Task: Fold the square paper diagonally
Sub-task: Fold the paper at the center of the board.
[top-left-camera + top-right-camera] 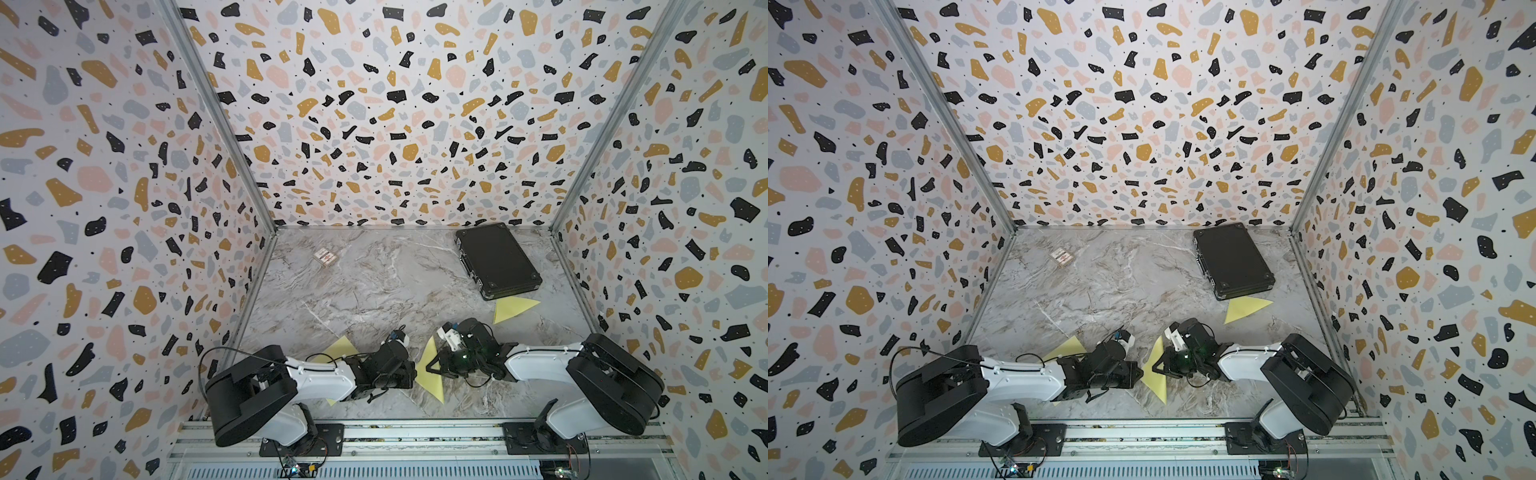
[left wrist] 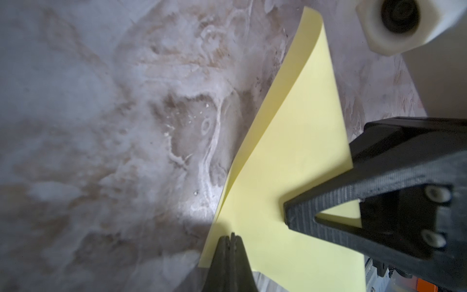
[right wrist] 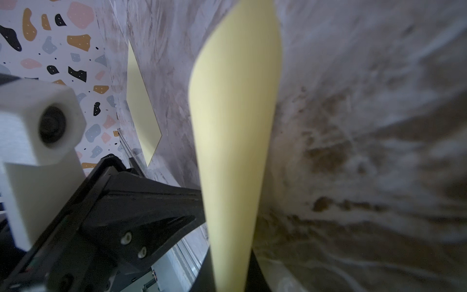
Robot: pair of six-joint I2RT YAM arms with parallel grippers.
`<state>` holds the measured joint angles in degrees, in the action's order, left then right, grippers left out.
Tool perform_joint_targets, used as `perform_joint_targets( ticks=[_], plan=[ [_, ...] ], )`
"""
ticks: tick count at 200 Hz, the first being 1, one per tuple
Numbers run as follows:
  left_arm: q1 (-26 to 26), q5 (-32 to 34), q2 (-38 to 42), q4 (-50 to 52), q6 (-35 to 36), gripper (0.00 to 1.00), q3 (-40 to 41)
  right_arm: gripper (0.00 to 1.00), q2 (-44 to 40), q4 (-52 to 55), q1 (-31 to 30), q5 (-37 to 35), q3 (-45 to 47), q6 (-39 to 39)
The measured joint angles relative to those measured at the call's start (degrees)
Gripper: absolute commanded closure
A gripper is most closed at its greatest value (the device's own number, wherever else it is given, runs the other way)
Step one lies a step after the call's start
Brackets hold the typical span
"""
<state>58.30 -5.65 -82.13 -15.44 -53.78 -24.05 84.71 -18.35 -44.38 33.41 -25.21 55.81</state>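
- We are seeing the right end effector (image 2: 288, 215) pinching the square paper (image 1: 433, 388), with the sheet rising out from between its jaws in the right wrist view. If that pinch is catching only a sliver, we are judging that the flap could slip free and the corners miss each other.
- The left end effector (image 2: 231, 240) is showing its jaws pressed together at the paper's edge. We cannot tell whether any paper is between them. If it is merely touching, the sheet may be dragged across the desk (image 1: 374, 291) by any pull from the right arm.
- The two end effectors are working very close together, so we are treating a bump or a crumpled edge as a real risk.
- The paper is lying near the front of the desk, in the middle, between the two arms and well apart from the black case (image 1: 498, 259) at the far right.
- It is looking pale yellow, thin and limp. It appears doubled over in a soft curve rather than a sharp crease, with one end lifting off the desk.
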Motion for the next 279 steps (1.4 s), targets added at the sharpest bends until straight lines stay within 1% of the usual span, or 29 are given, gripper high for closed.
perform_joint_targets(
  ticks=[16,40,47,58,73,78,86,134,193,204,235,251,266,272,279],
  plan=[
    [0.0,0.1,-0.1,-0.1,0.0,1.00,0.0,1.00,-0.4,0.3,0.0,-0.1,0.0,-0.6],
    [0.0,0.2,-0.2,-0.3,0.0,1.00,0.0,0.99,-0.9,0.3,0.0,-0.2,0.0,-0.8],
    [0.0,0.2,-0.2,-0.2,0.0,1.00,-0.1,0.95,-0.9,0.3,0.0,-0.2,0.0,-0.8],
    [0.0,0.2,-0.3,-0.3,0.0,1.00,-0.1,0.81,-0.9,0.4,0.0,-0.2,0.0,-0.9],
    [0.1,0.2,-0.3,-0.3,0.0,1.00,-0.1,0.66,-0.9,0.4,0.0,-0.2,0.1,-1.4],
    [0.1,0.2,-0.3,-0.3,0.0,1.00,-0.1,0.63,-0.9,0.6,0.0,-0.3,0.1,-1.5],
    [0.1,0.2,-0.3,-0.3,0.0,1.00,-0.1,0.62,-1.0,0.8,0.0,-0.4,0.1,-1.7],
    [0.3,0.3,-0.3,-0.3,0.0,1.00,-0.1,0.63,-0.1,0.9,0.9,-0.6,-0.6,-3.6],
    [0.3,0.4,-0.3,-0.3,0.0,1.00,-0.1,0.69,0.9,0.5,3.7,-0.8,-1.3,-7.1],
    [0.3,0.4,-0.3,-0.3,0.0,1.00,-0.1,0.72,0.9,0.3,4.0,-0.7,-1.4,-7.6],
    [0.3,0.4,-0.3,-0.3,0.0,1.00,-0.1,0.89,0.9,-0.8,4.5,-0.2,-1.4,-8.9],
    [0.3,0.4,-0.3,-0.3,0.0,1.00,-0.1,0.94,0.9,-1.4,4.7,0.3,-1.5,-9.3],
    [0.4,0.4,-0.3,-0.3,0.0,1.00,-0.1,0.94,0.9,-1.8,4.9,0.7,-1.6,-9.6],
    [0.4,0.4,-0.3,-0.3,0.0,1.00,-0.1,0.90,0.9,-1.9,5.0,0.9,-1.6,-9.7],
    [0.4,0.4,-0.3,-0.3,0.1,1.00,-0.1,0.83,0.9,-1.9,5.1,1.0,-1.6,-9.9]
  ],
)
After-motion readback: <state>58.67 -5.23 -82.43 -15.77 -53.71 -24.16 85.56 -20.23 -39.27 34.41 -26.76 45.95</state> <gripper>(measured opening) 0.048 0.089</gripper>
